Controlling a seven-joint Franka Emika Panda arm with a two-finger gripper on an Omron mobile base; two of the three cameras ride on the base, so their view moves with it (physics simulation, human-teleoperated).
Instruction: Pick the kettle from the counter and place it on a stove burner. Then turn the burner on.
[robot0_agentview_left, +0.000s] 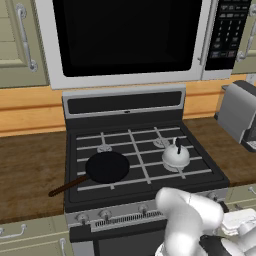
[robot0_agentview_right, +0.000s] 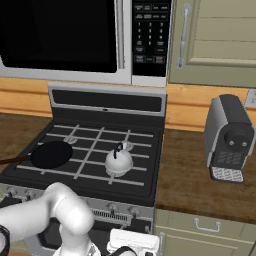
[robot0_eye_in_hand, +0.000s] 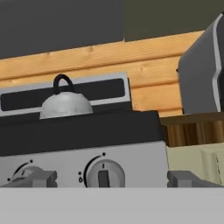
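Note:
The small shiny kettle (robot0_agentview_left: 175, 156) (robot0_agentview_right: 119, 161) (robot0_eye_in_hand: 65, 105) stands upright on the front right stove burner, and its body hides the burner disc. The dark wood counter (robot0_agentview_left: 30, 170) (robot0_agentview_right: 200, 175) (robot0_eye_in_hand: 192, 131) lies on both sides of the cooktop. My gripper (robot0_eye_in_hand: 111, 178) is low in front of the stove and faces the control panel. It is open, with nothing between its fingertips (robot0_eye_in_hand: 39, 177). A round knob (robot0_eye_in_hand: 104, 174) sits straight ahead between the fingers, apart from them. The kettle is above and behind that knob.
A black frying pan (robot0_agentview_left: 107, 166) (robot0_agentview_right: 51, 153) rests on the front left burner, its handle over the left counter. A grey coffee machine (robot0_agentview_left: 240, 112) (robot0_agentview_right: 228, 137) (robot0_eye_in_hand: 203, 70) stands on the right counter. A microwave (robot0_agentview_left: 125, 35) hangs above. More knobs (robot0_agentview_left: 105, 214) line the stove front.

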